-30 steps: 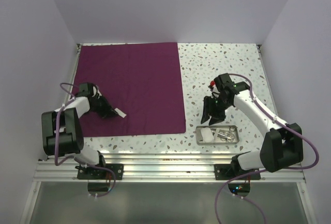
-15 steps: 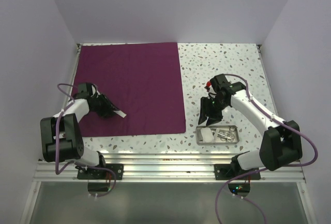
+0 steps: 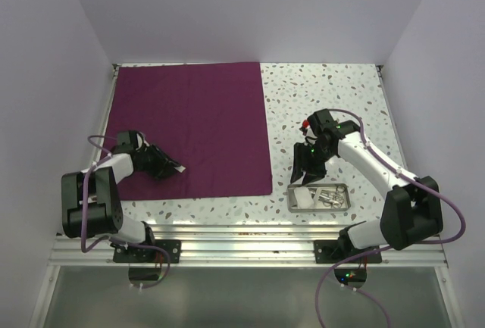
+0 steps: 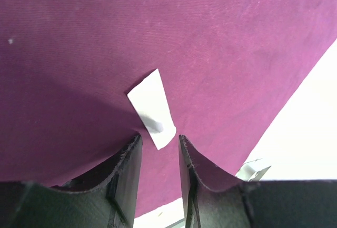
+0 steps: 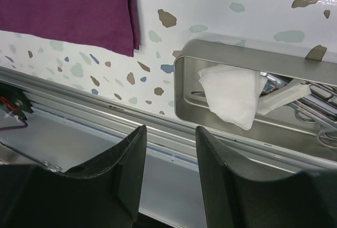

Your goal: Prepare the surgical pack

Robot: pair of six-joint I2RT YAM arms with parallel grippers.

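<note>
Top view: my left gripper [image 3: 170,167] low over purple cloth [image 3: 204,116]; my right gripper [image 3: 305,176] just beside steel tray [image 3: 333,185], right of the cloth.
Left wrist: my jaws apart, empty; small white strip [image 4: 151,108] flat on the cloth, just past my tips.
Right wrist: my jaws apart, empty; the tray holds folded gauze [image 5: 231,93] and instruments [image 5: 310,107].

Matt woven plum cloth [image 3: 189,127], steel tray [image 5: 237,49] — satin sheen, fuzzy white gauze [image 5: 231,93], glossy speckled tabletop [image 3: 326,93]

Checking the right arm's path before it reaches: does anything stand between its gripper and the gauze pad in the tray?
Nothing visible does. The right gripper hangs open near the tray; the gauze pad lies uncovered on top inside it.
</note>
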